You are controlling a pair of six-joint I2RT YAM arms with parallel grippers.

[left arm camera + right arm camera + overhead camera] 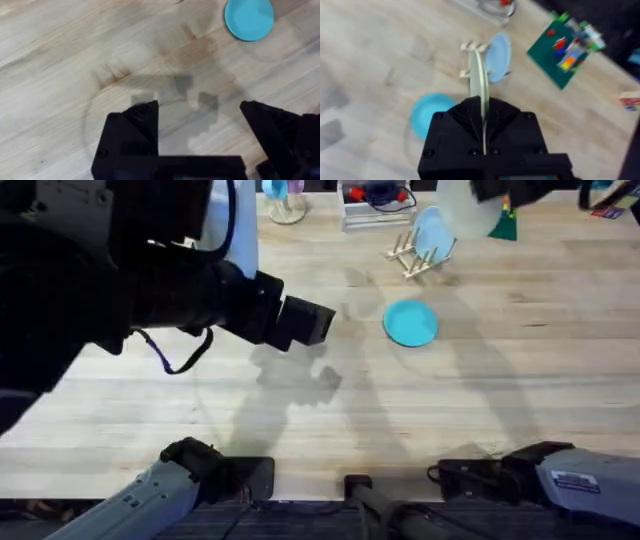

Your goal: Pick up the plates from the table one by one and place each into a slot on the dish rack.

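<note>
dish rack [472,60]: blurred, half hidden behind held cream plate [479,85] | left arm: large dark blur, upper left | teal plate [249,18]: cut by top edge

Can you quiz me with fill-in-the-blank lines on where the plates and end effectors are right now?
1. The right end effector is shut on the ____ plate.
2. The teal plate lies flat on the ____.
3. A light-blue plate stands in the ____.
4. The left end effector is ____ and holds nothing.

Missing words: cream; table; dish rack; open
</note>
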